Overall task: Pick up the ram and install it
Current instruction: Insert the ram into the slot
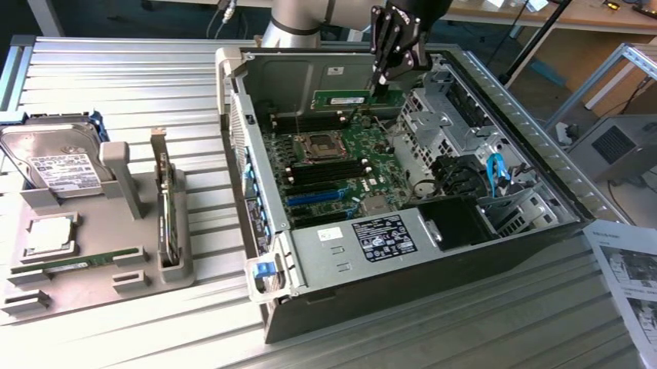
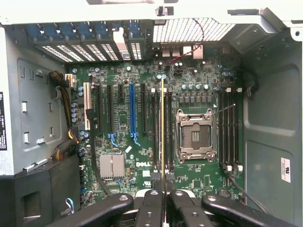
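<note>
**Supervisor:** Report claw state.

**Operator:** I see the gripper point(image 1: 382, 79) with its fingers pressed together, pinching the ram point(image 1: 343, 98).

**Supervisor:** Report ram location.

**Operator:** I see it inside the open computer case point(image 1: 320, 261), above the motherboard point(image 2: 142, 158). In the wrist view I see the green stick edge-on. It runs parallel to the black memory slots point(image 2: 155, 132), just beside the CPU socket point(image 2: 195, 135). I cannot tell whether it touches a slot.

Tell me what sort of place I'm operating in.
Probably a lab or workshop bench for computer assembly: an open computer case sits on a ridged metal table, a tray beside it holds a hard drive, and wooden desks stand behind.
</note>
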Controlling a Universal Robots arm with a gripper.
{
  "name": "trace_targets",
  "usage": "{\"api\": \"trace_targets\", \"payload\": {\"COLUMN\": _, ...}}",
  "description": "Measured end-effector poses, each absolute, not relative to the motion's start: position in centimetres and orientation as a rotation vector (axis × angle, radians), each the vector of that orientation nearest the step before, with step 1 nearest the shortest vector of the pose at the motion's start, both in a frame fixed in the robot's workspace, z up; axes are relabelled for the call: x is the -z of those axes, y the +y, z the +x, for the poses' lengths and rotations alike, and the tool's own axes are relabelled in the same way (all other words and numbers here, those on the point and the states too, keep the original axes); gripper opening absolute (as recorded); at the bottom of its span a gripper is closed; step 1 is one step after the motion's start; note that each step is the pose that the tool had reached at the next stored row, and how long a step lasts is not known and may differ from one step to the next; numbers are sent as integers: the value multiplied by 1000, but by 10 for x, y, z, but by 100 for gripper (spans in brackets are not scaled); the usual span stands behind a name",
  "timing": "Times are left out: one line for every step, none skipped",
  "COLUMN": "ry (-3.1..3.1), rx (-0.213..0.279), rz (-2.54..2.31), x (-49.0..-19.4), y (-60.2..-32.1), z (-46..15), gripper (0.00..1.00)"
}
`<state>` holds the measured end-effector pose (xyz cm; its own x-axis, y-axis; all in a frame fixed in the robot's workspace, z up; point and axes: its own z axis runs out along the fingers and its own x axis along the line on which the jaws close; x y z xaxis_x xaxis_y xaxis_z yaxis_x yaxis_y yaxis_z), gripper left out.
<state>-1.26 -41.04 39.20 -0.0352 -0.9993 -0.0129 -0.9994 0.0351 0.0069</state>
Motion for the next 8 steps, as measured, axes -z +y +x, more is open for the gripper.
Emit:
{"api": "trace_targets", "payload": {"ry": 2257, "rx": -22, "rz": -2179, "x": -392, "y": -410, "z": -13, "gripper": 12}}
{"api": "trace_targets", "payload": {"ry": 2257, "rx": -22, "rz": -2179, "x": -392, "y": -410, "z": -13, "gripper": 12}}
{"api": "trace_targets", "payload": {"ry": 2257, "rx": -22, "rz": -2179, "x": -392, "y": -410, "z": -13, "gripper": 12}}
{"api": "trace_targets", "payload": {"ry": 2257, "rx": -22, "rz": -2179, "x": -392, "y": -410, "z": -13, "gripper": 12}}
{"api": "trace_targets", "payload": {"ry": 2257, "rx": -22, "rz": -2179, "x": -391, "y": -410, "z": -13, "gripper": 12}}
{"api": "trace_targets", "payload": {"ry": 2257, "rx": -22, "rz": -2179, "x": -391, "y": -410, "z": -13, "gripper": 12}}
{"api": "trace_targets", "payload": {"ry": 2257, "rx": -21, "rz": -2179, "x": -390, "y": -410, "z": -13, "gripper": 12}}
{"api": "trace_targets", "payload": {"ry": 2257, "rx": -21, "rz": -2179, "x": -389, "y": -410, "z": -13, "gripper": 12}}
